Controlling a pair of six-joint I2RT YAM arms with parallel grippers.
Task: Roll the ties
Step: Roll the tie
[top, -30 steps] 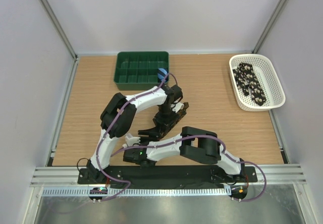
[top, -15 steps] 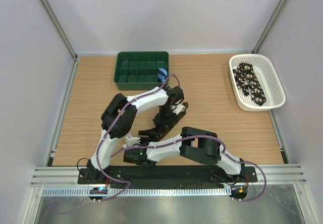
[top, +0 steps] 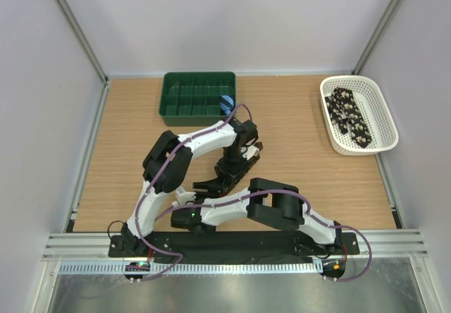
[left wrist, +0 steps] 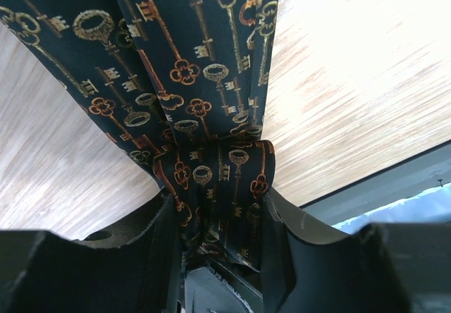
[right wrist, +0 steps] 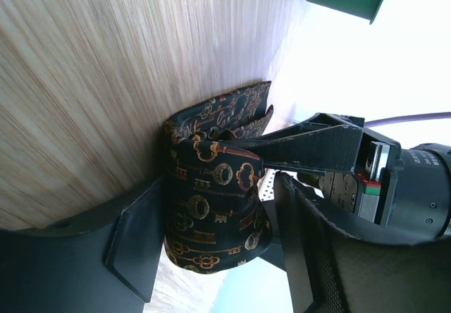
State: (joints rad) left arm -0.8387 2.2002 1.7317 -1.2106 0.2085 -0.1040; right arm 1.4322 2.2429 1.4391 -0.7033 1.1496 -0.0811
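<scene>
A dark tie with a gold and orange key print (top: 251,155) lies mid-table between my two grippers. My left gripper (top: 237,166) is shut on its bunched, folded end; in the left wrist view the tie (left wrist: 183,59) runs away from that gripper (left wrist: 217,204) over the wood. My right gripper (top: 211,183) faces it from the near side. In the right wrist view the rolled part (right wrist: 218,175) fills that gripper (right wrist: 215,218), pressed against the left finger (right wrist: 137,242). A black tie with pale spots (top: 350,118) lies in the white basket (top: 386,119).
A green compartment tray (top: 169,101) stands at the back centre with a small blue striped roll (top: 226,104) in its right corner. The left arm's wrist (right wrist: 317,147) crosses just in front of the roll. Metal frame posts stand at the table's back corners.
The left wrist has drawn slightly toward the near side, and less of the tie shows beside it. The right arm has barely shifted.
</scene>
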